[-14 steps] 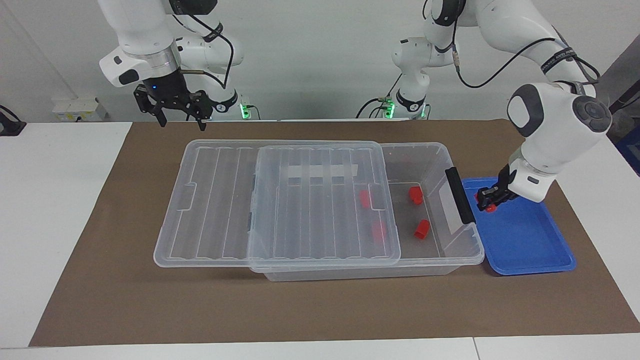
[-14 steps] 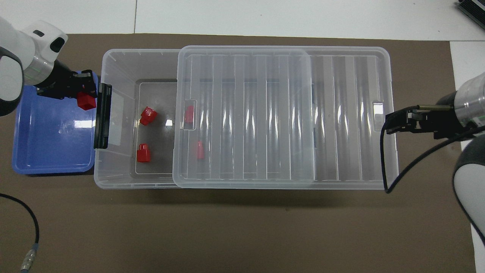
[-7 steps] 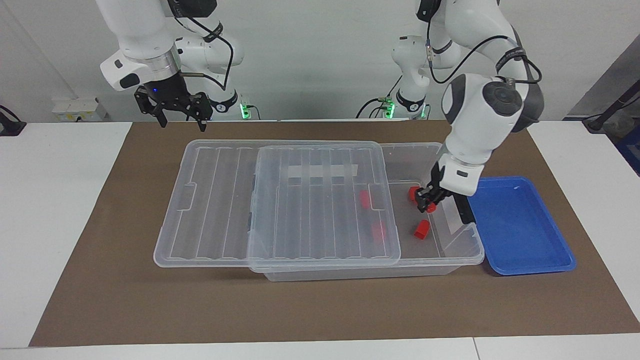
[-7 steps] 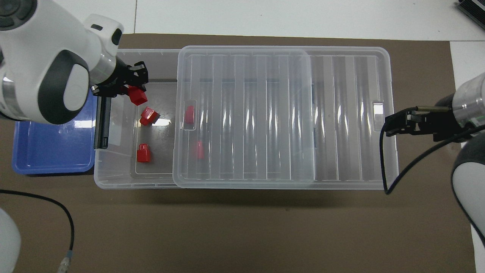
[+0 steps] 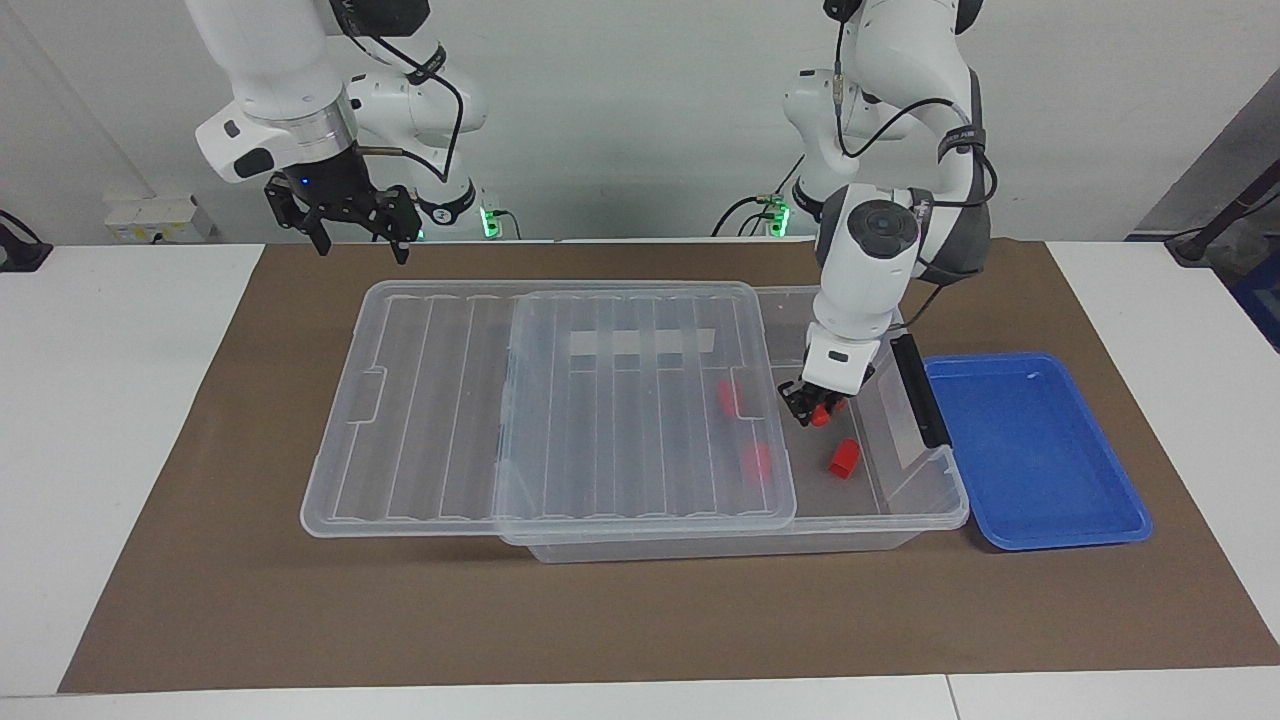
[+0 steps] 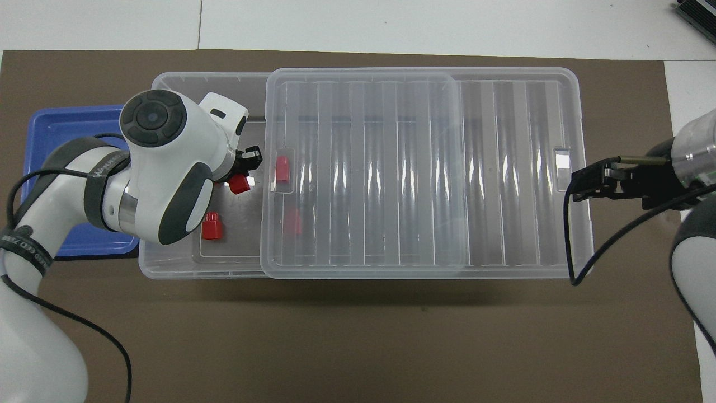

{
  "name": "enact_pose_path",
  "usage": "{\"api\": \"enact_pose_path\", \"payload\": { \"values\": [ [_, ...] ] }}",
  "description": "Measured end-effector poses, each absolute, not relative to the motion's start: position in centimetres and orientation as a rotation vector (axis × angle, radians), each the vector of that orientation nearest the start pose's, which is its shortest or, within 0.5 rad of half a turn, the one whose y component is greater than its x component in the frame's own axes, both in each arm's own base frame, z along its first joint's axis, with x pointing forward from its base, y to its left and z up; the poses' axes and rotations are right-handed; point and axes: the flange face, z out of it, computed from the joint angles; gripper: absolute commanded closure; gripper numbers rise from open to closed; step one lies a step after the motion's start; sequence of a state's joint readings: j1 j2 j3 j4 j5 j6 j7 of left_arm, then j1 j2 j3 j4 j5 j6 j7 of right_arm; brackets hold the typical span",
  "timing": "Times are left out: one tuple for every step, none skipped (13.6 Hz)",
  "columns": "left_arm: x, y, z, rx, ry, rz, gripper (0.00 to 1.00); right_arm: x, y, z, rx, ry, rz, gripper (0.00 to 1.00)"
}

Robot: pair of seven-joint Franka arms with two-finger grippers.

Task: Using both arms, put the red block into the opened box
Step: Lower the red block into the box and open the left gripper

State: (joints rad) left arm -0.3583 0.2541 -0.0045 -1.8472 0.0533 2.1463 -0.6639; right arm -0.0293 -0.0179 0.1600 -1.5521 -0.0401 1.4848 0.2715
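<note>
The left gripper (image 5: 812, 408) is clenched on the red block (image 5: 819, 415), its fingers pointing down into the uncovered end of the box (image 5: 880, 505). Above it the left arm's (image 5: 868, 262) white forearm stands nearly upright, its wrist bent over the opening, so that from overhead it hides much of that end. In the facing view, 1 loose block (image 5: 843, 459) lies on the box floor at about 4 o'clock from the held one, and 2 more (image 5: 729, 397) show through the lid (image 5: 640, 400), which is slid toward the right arm's end. The blue tray (image 5: 1040, 455) sits just beside the box's black clip (image 5: 918, 388). The right gripper (image 5: 352, 235) hangs with fingers spread, holding nothing, over the mat (image 5: 300, 620) near the lid's corner, waiting.
</note>
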Motion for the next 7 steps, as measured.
{"api": "enact_pose_path", "payload": {
  "values": [
    [58.0,-21.8,38.0,-3.097,-0.422,-0.097,1.00,53.7,6.7,63.5,-3.184,0.228,0.058,0.00],
    [57.8,-21.6,37.3,-3.098,-0.421,-0.100,1.00,53.8,6.7,63.4,-3.183,0.228,0.048,0.00],
    [57.7,-21.6,37.1,-3.099,-0.421,-0.102,1.00,53.9,6.7,63.1,-3.182,0.227,0.043,0.00],
    [57.6,-21.5,37.1,-3.101,-0.421,-0.107,1.00,53.9,6.7,62.9,-3.183,0.227,0.044,0.00],
    [57.5,-21.5,37.0,-3.104,-0.421,-0.115,1.00,54.0,6.7,62.7,-3.182,0.226,0.039,0.00],
    [57.3,-21.4,36.5,-3.109,-0.420,-0.129,1.00,54.1,6.8,62.5,-3.181,0.226,0.028,0.00],
    [56.9,-21.3,35.5,-3.115,-0.418,-0.144,1.00,54.2,6.8,62.3,-3.181,0.225,0.024,0.00]
  ]
}}
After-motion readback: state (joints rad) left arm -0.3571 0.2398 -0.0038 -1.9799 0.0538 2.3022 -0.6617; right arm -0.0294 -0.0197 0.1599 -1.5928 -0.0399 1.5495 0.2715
